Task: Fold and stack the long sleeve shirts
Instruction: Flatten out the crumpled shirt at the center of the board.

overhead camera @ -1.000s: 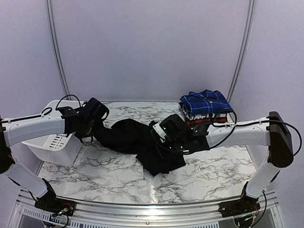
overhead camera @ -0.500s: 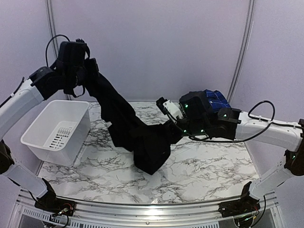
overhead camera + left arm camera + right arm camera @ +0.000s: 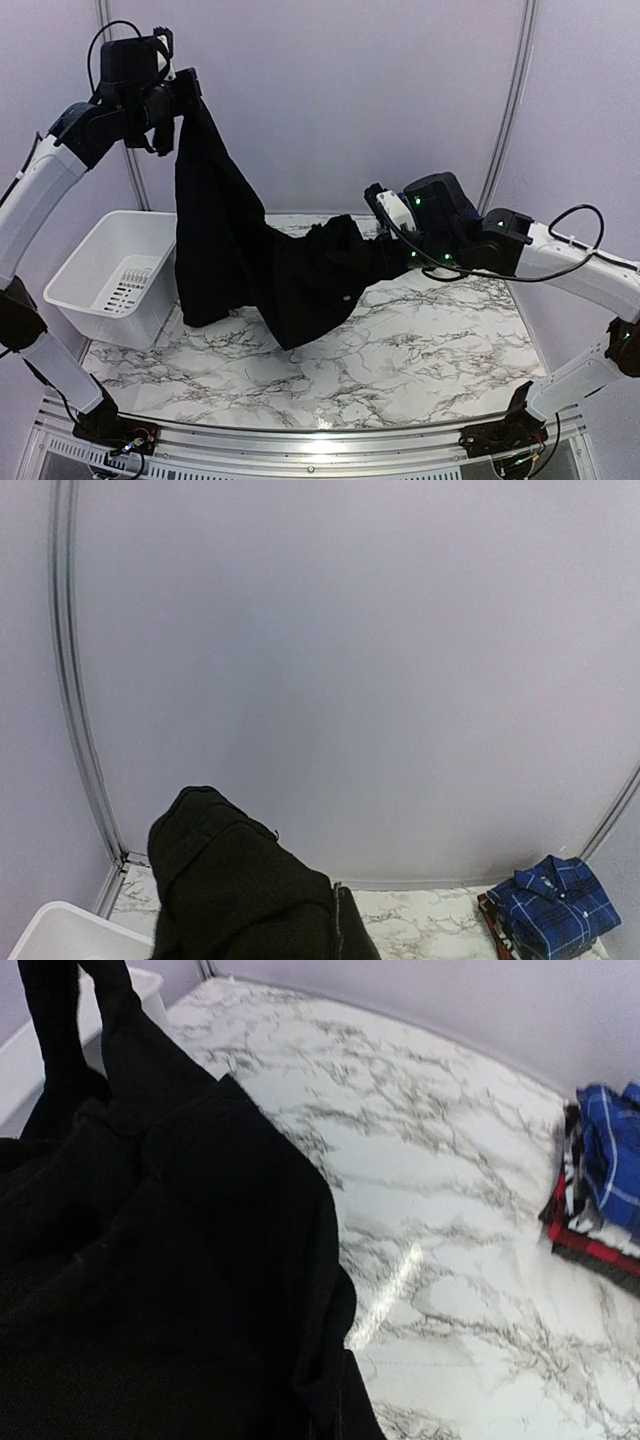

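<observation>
The black long-sleeve shirt [image 3: 255, 265] hangs in the air between both arms, sagging over the marble table [image 3: 400, 350]. My left gripper [image 3: 180, 92] is raised high at the back left and shut on one end of it. My right gripper [image 3: 385, 250] is lower at centre right and shut on the other end. The shirt fills the lower left of the left wrist view [image 3: 240, 890] and the left of the right wrist view [image 3: 170, 1260], hiding both sets of fingers. The folded plaid shirts [image 3: 600, 1175], blue on top, lie at the back right; the right arm hides them in the top view.
A white plastic basket [image 3: 110, 275] stands at the table's left edge, below the left arm. A plain wall with curved metal rails closes the back. The metal frame runs along the near edge.
Both grippers have lifted the black shirt off the table. The left arm rose high at the back left; the right arm rose and drew right, stretching the shirt between them.
</observation>
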Controlling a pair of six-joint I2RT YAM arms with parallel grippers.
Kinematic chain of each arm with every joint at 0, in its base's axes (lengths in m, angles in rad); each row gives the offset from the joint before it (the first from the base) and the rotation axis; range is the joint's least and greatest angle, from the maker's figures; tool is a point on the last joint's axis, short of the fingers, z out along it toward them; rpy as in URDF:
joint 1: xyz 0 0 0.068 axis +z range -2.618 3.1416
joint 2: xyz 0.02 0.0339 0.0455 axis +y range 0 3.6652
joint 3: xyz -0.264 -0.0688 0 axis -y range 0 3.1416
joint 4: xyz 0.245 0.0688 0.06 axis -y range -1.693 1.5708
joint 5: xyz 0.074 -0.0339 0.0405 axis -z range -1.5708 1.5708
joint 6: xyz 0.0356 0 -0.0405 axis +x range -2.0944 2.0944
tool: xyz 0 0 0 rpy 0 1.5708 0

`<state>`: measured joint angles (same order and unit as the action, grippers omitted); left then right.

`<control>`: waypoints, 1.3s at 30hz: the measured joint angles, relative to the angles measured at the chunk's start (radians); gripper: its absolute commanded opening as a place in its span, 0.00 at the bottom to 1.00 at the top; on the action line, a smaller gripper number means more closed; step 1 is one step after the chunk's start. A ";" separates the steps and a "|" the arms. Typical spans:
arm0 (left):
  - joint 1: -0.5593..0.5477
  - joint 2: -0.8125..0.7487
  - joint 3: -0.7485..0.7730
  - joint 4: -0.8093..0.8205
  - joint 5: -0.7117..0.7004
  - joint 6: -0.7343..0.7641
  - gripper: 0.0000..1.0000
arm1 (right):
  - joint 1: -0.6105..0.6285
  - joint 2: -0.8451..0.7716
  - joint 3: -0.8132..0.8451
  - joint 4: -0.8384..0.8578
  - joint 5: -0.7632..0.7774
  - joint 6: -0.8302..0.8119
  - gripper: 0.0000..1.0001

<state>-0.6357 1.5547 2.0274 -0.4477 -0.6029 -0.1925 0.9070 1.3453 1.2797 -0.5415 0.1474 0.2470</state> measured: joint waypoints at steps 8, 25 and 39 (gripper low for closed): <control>0.011 0.072 -0.068 -0.013 0.180 -0.014 0.00 | -0.035 -0.064 -0.256 -0.053 0.066 0.112 0.00; -0.107 0.167 -0.214 -0.033 0.660 -0.027 0.00 | -0.069 -0.177 -0.372 -0.016 0.006 0.159 0.62; -0.208 0.174 -0.301 -0.057 0.779 -0.187 0.15 | -0.006 0.087 -0.068 0.297 0.032 0.018 0.63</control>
<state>-0.8440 1.7287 1.7267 -0.5049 0.1764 -0.3790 0.9005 1.4319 1.2121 -0.2447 0.1795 0.2646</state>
